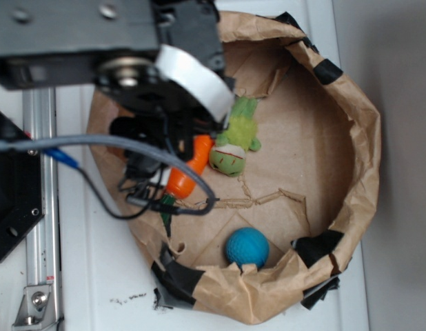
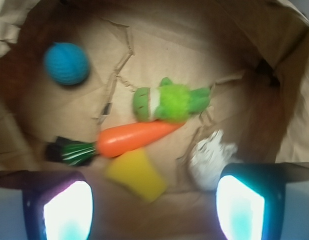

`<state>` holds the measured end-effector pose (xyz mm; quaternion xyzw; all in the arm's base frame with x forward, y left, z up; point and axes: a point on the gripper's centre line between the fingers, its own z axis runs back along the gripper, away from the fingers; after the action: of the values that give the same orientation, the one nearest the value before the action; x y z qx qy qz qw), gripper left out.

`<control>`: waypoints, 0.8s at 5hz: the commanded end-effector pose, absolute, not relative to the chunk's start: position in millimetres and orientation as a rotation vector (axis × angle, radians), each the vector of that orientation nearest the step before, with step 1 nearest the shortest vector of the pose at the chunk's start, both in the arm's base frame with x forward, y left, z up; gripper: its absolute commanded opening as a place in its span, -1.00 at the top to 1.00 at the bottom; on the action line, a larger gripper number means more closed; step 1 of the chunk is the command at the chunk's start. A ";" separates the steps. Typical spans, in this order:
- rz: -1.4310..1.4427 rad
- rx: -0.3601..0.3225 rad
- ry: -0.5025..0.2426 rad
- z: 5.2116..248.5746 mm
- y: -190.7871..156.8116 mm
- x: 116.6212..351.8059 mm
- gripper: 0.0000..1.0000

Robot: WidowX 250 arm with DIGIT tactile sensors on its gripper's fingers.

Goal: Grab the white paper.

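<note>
Partly, pincer (image 2: 153, 210) pad hides white paper (image 2: 208, 159).

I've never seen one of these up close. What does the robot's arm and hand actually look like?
The arm is boxy and black, with a silver round joint, a white band wrapped around it, and grey and black cables looping beneath. From the wrist camera, the hand shows two dark fingers with pale, glowing pads.

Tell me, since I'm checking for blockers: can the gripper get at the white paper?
Probably yes. The white paper lies uncovered just ahead of the open gripper, off toward one finger; the yellow block sits beside it, apart.
</note>
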<state>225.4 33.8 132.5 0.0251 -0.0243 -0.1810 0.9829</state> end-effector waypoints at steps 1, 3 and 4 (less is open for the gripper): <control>-0.539 0.120 -0.015 120.5 53.5 236.8 -1.00; -0.539 0.120 -0.015 120.5 53.5 236.8 -1.00; -0.728 0.154 0.064 74.6 68.2 234.5 -1.00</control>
<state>231.7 65.3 65.5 0.0599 0.0475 -0.3648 0.9280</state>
